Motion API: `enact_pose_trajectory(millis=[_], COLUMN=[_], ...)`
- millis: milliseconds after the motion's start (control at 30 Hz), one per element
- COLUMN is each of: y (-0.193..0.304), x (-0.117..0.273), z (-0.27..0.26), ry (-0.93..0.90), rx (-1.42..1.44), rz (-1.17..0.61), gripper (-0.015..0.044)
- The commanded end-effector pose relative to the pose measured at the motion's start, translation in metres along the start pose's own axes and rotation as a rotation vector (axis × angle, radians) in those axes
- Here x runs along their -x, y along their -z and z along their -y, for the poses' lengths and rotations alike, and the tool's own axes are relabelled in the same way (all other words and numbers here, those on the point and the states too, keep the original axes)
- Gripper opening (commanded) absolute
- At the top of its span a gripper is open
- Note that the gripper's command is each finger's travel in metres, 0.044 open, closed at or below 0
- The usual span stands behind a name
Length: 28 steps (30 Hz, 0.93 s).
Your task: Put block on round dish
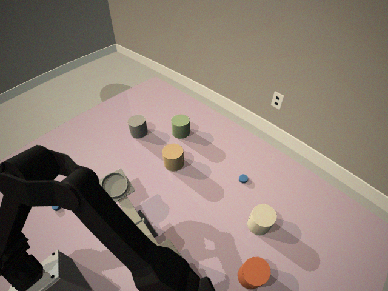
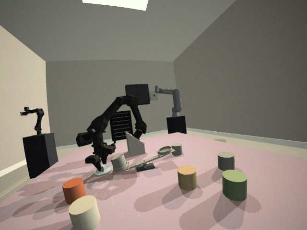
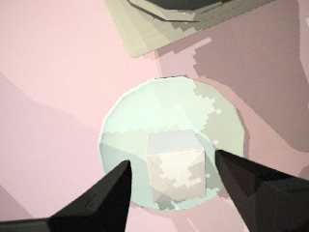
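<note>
The small pale cube block (image 3: 175,164) sits on the round pale-green dish (image 3: 126,126), toward the dish's near side in the wrist view. The black gripper (image 3: 173,186) hangs low over it with its fingers parted about halfway, one on each side of the block with a visible gap to each face, so they hold nothing.

In the exterior view the dish (image 2: 107,169) lies on the pink table (image 2: 153,198) just beside the low end of the tan balance beam (image 2: 148,159). A grey upturned cup (image 2: 119,162) stands on that low end, right next to the gripper (image 2: 98,166) and the dish, and is the closest thing to the arm. The raised far end of the beam carries an empty ringed pad (image 2: 164,149), and a second grey cup (image 2: 177,149) stands on the table just beyond it. The beam's black pivot base (image 2: 145,167) sits under its middle.

Further out stand loose cylinders: an orange one (image 2: 73,189) and a cream one (image 2: 84,213) near the dish side, a tan one (image 2: 187,177), a dark grey one (image 2: 225,160) and a green one (image 2: 234,185) well apart on the other side. A small blue disc (image 1: 243,178) lies on the table in the top view, far from the arm. A grey wedge-shaped panel (image 2: 134,146) stands behind the balance.
</note>
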<state>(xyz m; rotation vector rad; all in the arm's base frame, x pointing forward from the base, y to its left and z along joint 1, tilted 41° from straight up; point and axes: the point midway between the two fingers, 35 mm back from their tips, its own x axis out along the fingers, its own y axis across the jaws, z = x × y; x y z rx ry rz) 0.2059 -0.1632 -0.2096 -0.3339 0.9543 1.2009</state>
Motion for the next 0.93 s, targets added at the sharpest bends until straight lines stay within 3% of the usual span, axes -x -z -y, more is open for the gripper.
enact_pose_trajectory(millis=[0,100,233,433,600,900], y=[0.0,0.0,0.0,0.0,0.0,0.0], x=[0.0,0.007,0.05,0.06,0.103,0.105], z=[0.0,0.001,0.001,0.001,0.0,0.0], ry=[0.0,0.001,0.003,0.004,0.017,0.018], rx=[0.001,0.001,0.0,-0.001,-0.002,-0.002], rz=[0.0,0.0,0.001,0.001,-0.003,-0.003], gripper=[0.0367,0.044,0.044,0.044,0.044,0.044])
